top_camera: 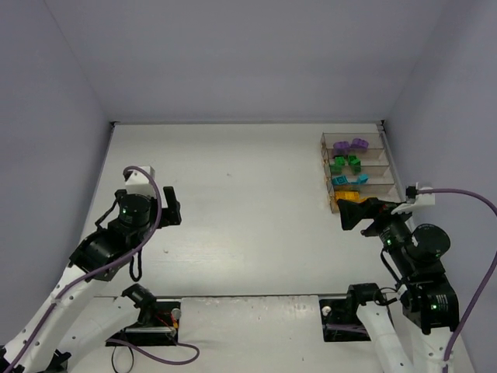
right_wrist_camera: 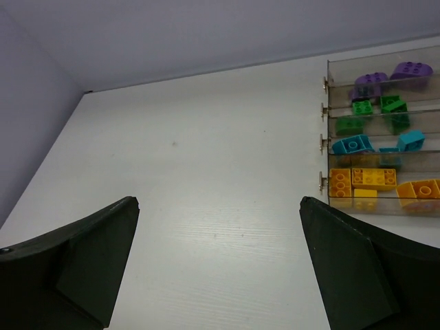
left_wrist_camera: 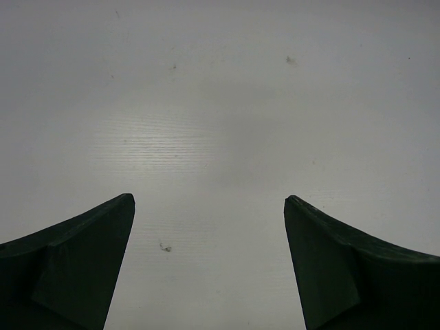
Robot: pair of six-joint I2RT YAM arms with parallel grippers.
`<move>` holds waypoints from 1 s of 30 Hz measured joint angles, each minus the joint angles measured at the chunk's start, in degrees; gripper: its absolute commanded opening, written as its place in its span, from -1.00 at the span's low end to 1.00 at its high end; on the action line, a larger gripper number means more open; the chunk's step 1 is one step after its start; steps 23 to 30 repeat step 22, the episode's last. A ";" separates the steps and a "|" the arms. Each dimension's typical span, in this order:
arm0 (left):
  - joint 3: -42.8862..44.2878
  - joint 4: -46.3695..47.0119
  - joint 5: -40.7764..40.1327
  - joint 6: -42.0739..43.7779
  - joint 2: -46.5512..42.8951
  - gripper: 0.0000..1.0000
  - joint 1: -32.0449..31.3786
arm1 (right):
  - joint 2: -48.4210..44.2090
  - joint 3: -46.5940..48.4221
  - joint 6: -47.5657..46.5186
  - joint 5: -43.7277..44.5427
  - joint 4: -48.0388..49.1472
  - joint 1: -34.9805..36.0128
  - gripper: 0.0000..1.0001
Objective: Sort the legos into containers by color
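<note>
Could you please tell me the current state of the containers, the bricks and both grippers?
containers: upright, open-topped, all four holding bricks.
purple legos: in the bin farthest from the arms.
green legos: in the second bin.
teal legos: in the third bin.
orange legos: in the nearest bin.
left gripper: open, holding nothing.
right gripper: open, holding nothing.

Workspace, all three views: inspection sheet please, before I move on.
Surface: white table, faint specks only.
Job's things: purple, green, teal and orange toy bricks sorted one colour per compartment of the clear plastic four-bin row; none loose.
Clutter: nothing seen.
Jaws: left jaws open over bare table; right jaws open, empty, by the orange end.
Cables: purple cables loop at each side, clear of the bins.
Surroundings: pale grey walls on three sides.
</note>
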 measured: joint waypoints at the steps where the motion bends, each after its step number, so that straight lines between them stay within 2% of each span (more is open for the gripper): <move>1: 0.00 -0.57 -0.35 -0.22 -0.61 0.67 0.00 | -0.52 0.13 0.00 -0.04 0.00 0.79 1.00; 10: -0.37 -2.54 -1.66 -3.13 -4.83 0.66 0.07 | -4.17 0.11 0.02 -0.02 -0.85 4.33 1.00; 30: -0.61 -3.06 -0.94 -5.38 -2.23 0.67 0.11 | -5.29 -0.83 0.02 -0.04 -1.33 5.16 1.00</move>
